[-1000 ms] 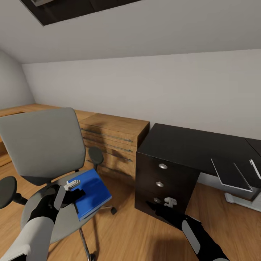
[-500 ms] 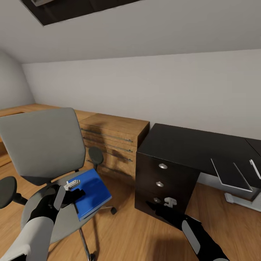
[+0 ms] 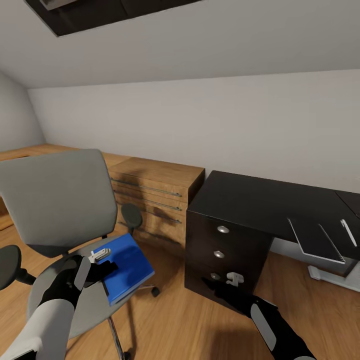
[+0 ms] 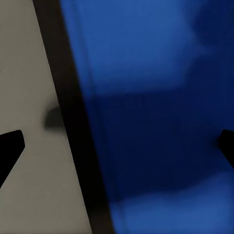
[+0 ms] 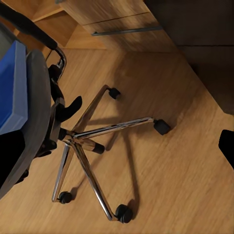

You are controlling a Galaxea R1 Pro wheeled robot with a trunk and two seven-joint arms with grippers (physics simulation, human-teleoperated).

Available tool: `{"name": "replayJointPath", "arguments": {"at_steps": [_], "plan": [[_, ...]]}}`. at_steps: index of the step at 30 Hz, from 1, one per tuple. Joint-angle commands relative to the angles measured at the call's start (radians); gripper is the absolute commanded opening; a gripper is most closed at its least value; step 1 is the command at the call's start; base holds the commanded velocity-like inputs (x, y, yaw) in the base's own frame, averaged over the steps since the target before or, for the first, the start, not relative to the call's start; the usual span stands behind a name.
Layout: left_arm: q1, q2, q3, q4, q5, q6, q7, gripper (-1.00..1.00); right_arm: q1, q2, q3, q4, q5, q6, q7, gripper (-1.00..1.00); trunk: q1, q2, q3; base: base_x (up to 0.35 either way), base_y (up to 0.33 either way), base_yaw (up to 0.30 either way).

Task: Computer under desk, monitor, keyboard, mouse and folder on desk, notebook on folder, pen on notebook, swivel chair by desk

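Observation:
The bright-blue folder (image 3: 129,264) lies on the seat of the grey swivel chair (image 3: 57,200), at the seat's right edge. My left gripper (image 3: 101,256) hovers over the folder's left edge, toward its far end. In the left wrist view that gripper (image 4: 117,146) is open, its fingers spread across the folder (image 4: 161,97) and the grey seat (image 4: 29,73). My right gripper (image 3: 232,278) hangs open, low in front of the desk's dark drawer unit (image 3: 220,250). On the black desk (image 3: 260,197) lie the grey notebook (image 3: 315,240) and the pen (image 3: 348,232).
A light-wood dresser (image 3: 157,192) stands against the wall between chair and desk. The chair's chrome star base (image 5: 92,141) with casters spreads over the wood floor (image 5: 165,185). A sloped ceiling hangs low overhead.
The whole picture has shifted slightly left, so the camera has moved a little. Both arms and the folder keep their places.

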Motion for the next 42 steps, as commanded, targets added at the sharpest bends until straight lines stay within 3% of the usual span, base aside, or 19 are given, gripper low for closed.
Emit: {"name": "replayJointPath", "arguments": {"at_steps": [1, 42], "plan": [[0.0, 0.0, 0.001, 0.005, 0.006, 0.004, 0.009, 1.0, 0.0, -0.001, 0.001, -0.001, -0.01, 0.008, 0.0, 1.0, 0.0, 0.0, -0.001, 0.0, 0.0, -0.063], [0.0, -0.001, 0.001, 0.005, 0.008, 0.004, 0.01, 1.0, 0.0, -0.001, 0.001, 0.0, -0.009, 0.008, -0.001, 1.0, 0.0, 0.0, 0.015, 0.0, 0.0, -0.052]]}}
